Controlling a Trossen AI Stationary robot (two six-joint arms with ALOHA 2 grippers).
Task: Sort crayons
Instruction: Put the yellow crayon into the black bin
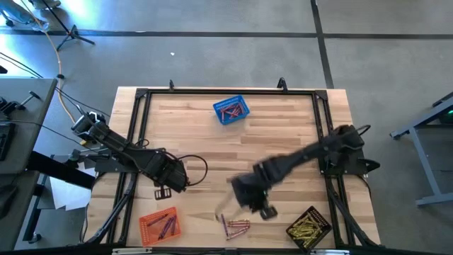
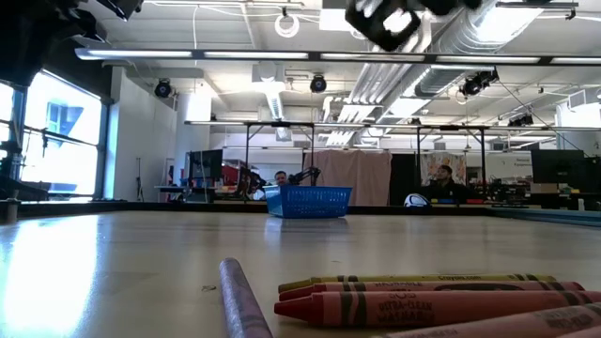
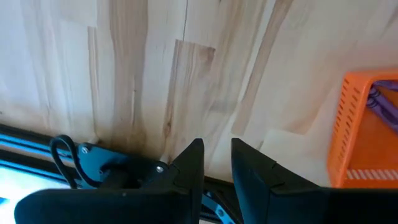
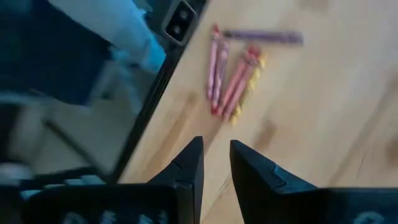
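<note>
Several loose crayons (image 1: 234, 227), red, pink, yellow and one purple, lie flat on the wooden table near its front edge. They also show in the right wrist view (image 4: 231, 78) and close up in the low view (image 2: 423, 299). My right gripper (image 1: 265, 210) hovers above the table just right of them, part open and empty. It is high up in the low view (image 2: 390, 23). My left gripper (image 1: 163, 191) waits at the left, part open and empty, over bare wood (image 3: 216, 155).
An orange basket (image 1: 160, 225) with purple crayons stands at the front left. A black basket (image 1: 309, 227) with yellow crayons stands at the front right. A blue basket (image 1: 231, 111) with red crayons stands at the far middle. A black frame (image 1: 139, 134) edges the table.
</note>
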